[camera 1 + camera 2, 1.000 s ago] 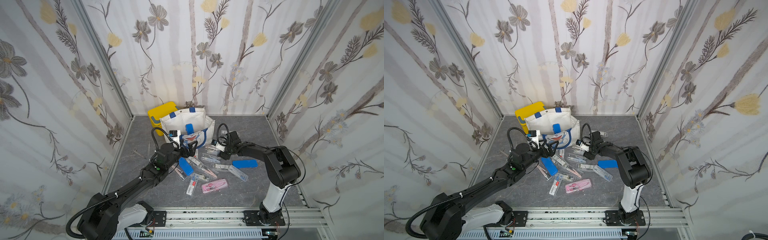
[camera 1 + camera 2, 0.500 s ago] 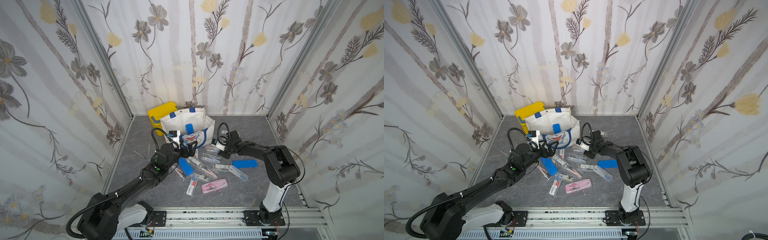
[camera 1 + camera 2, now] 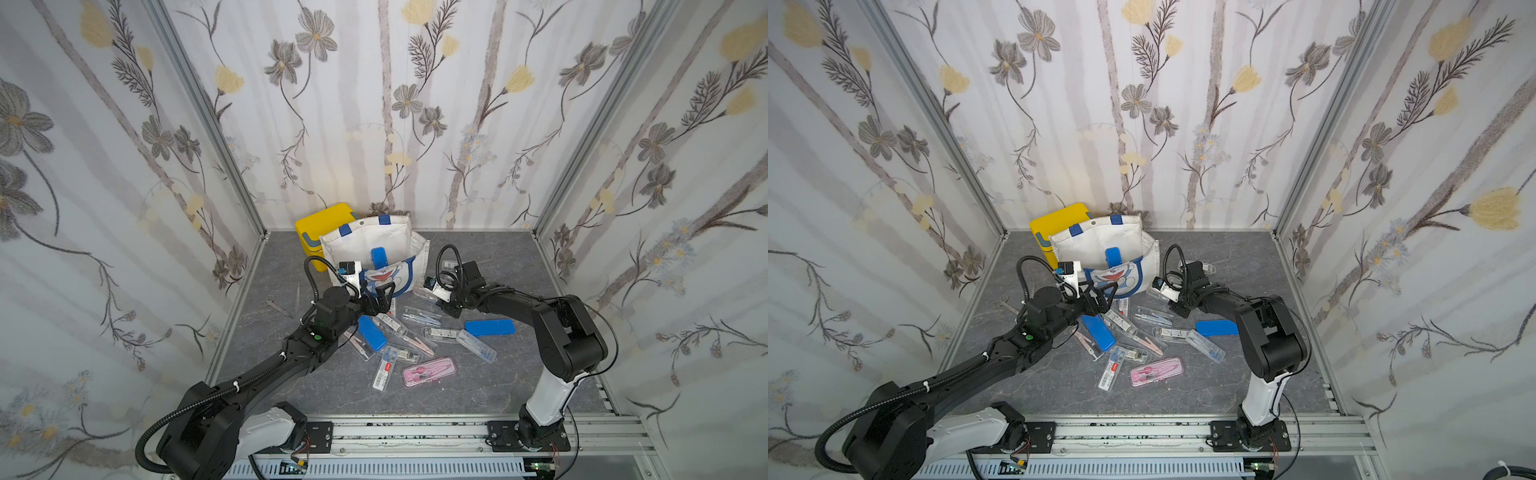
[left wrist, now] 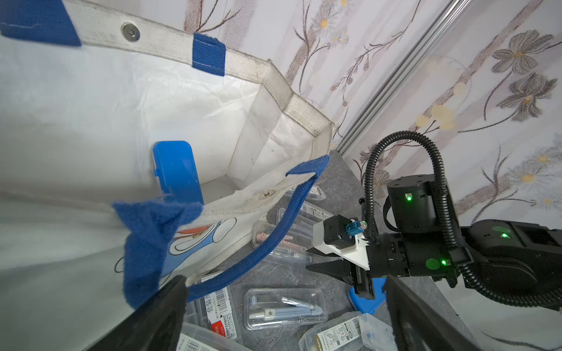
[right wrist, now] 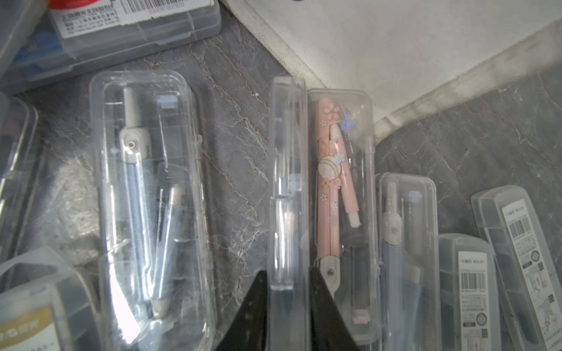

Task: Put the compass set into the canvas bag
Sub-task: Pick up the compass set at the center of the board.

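Pincer grip on a clear compass set, bag standing open close by.
The right pincer (image 5: 288, 275) has its jaws nearly together, one on each side of a clear compass set (image 5: 287, 182) that stands on its narrow edge on the grey floor (image 5: 231, 146). Touching that case lies another with a pink compass (image 5: 333, 182), and just beyond the tips is the bottom corner of the canvas bag (image 3: 361, 241), so the set is outside it. The left pincer (image 4: 286, 281) is spread wide with nothing in it, the bag's blue handle (image 4: 149, 237) drooping near one finger and the bag's mouth straight ahead, a blue case (image 4: 176, 170) upright inside. More cases lie scattered between the two pincers; a yellow box (image 3: 322, 220) sits on the bag's far side from them.
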Motion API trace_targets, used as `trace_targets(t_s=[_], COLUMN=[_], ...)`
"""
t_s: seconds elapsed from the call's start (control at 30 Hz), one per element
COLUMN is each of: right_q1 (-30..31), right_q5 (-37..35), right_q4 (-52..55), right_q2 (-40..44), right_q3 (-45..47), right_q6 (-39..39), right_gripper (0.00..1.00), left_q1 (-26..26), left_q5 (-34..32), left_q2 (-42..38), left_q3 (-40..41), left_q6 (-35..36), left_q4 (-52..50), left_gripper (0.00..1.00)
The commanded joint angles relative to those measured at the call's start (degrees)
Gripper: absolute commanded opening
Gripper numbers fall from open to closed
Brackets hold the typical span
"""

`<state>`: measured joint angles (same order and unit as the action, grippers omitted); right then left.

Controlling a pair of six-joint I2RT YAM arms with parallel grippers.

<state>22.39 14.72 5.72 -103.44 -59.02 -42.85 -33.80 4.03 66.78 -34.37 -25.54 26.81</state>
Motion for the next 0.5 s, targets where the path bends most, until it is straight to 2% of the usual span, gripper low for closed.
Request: trace_targets(t_s=[0.0, 0.23, 0.4, 0.47], right_q1=[0.3, 0.6, 0.6, 0.5], right_q5=[1.3, 0.5, 0.7, 1.0], right_q4=[-0.6, -1.6, -0.8, -0.7], right_q2=[-0.8, -2.7, -3.0, -2.7], right_q3=[-0.2, -0.8, -1.8, -1.8], right_q6=[0.2, 1.4, 1.4, 1.3], right_gripper=[0.25, 0.24, 0.12, 0.11], left_q1=[0.0, 0.0, 0.0, 0.0], left_q5=[-0.5, -0.6, -0.7, -1.2], left_q2=[0.1, 0.1, -0.1, -0.3], left_q3=[0.3, 0.3, 0.2, 0.2], left_q6=[0.0, 0.1, 0.1, 0.0], left_q4=[1.6, 1.7, 1.6, 1.7], left_gripper=[1.0, 1.0, 1.0, 1.0])
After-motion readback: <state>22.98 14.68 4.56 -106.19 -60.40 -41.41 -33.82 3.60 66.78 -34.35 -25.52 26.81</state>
